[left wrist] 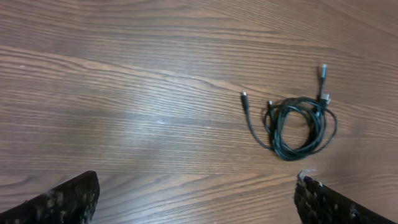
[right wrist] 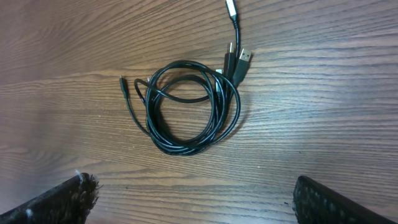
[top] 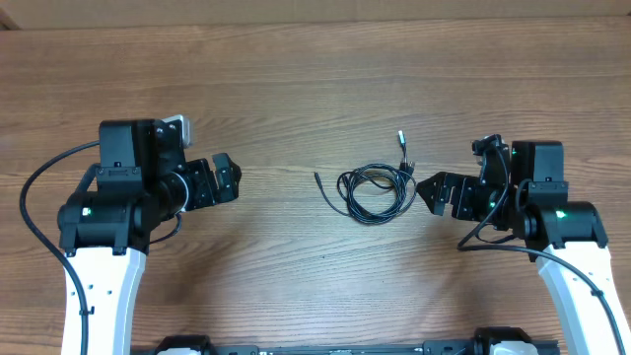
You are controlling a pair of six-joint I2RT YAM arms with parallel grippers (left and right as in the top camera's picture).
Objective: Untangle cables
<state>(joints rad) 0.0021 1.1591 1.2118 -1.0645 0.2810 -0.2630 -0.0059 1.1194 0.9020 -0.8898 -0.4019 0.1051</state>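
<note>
Cables [right wrist: 225, 93] in one tangled coil, loose on wooden table [top: 296, 99]

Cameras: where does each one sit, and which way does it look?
Overhead: above the table, looking straight down; shows cables, both arms, left gripper and right gripper open.
Left wrist: on the left arm, looking down and ahead; own fingertips at the bottom corners, cables off to the right.
Right wrist: on the right arm; own fingertips low, cables in the middle.
Shared: all three see the cables.
</note>
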